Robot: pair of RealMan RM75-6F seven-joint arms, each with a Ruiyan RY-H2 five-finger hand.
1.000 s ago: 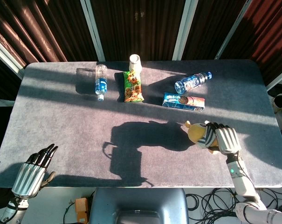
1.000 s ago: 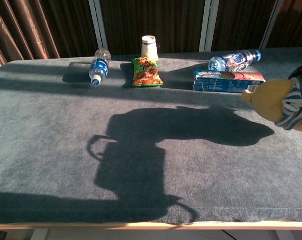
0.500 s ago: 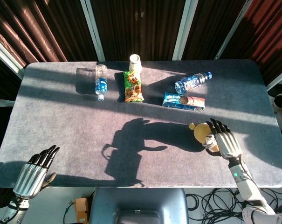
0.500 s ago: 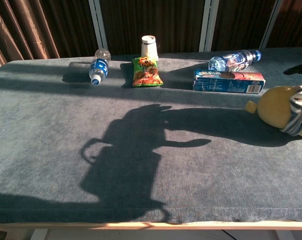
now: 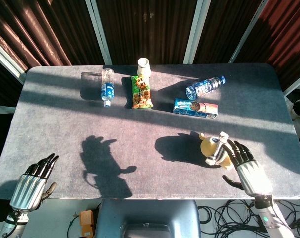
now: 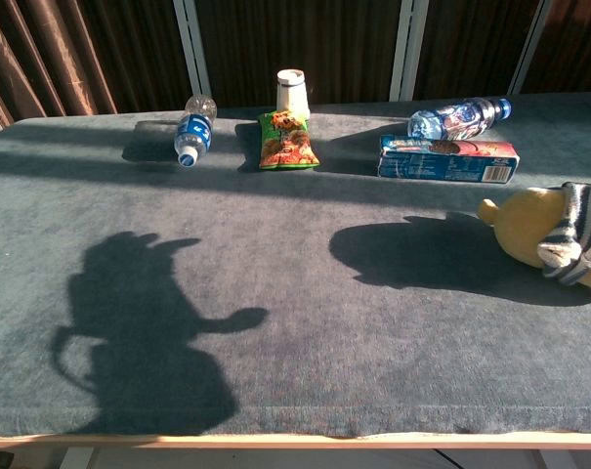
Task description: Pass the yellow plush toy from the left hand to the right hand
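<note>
The yellow plush toy point(image 5: 210, 148) with a striped scarf lies on the grey table point(image 5: 65, 129) at the right, near the front edge. In the chest view the plush toy point(image 6: 539, 228) shows at the right border. My right hand point(image 5: 248, 167) hovers just right of and nearer than the toy, fingers spread, holding nothing; its fingertips point(image 5: 235, 148) end close to the scarf. My left hand point(image 5: 32, 179) is at the front left corner, off the table's edge, fingers straight and empty. Neither hand shows in the chest view.
Along the back stand a lying water bottle point(image 5: 106, 88), a green snack bag point(image 5: 141, 92), a white cup point(image 5: 144, 66), a second bottle point(image 5: 204, 88) and a blue carton point(image 5: 195, 107). A hand's shadow falls on the cloth at the front left and the toy's own beside the toy.
My right hand has let go of the plush toy and drawn back toward the front edge; the toy now lies on the table. The left hand barely moved.
</note>
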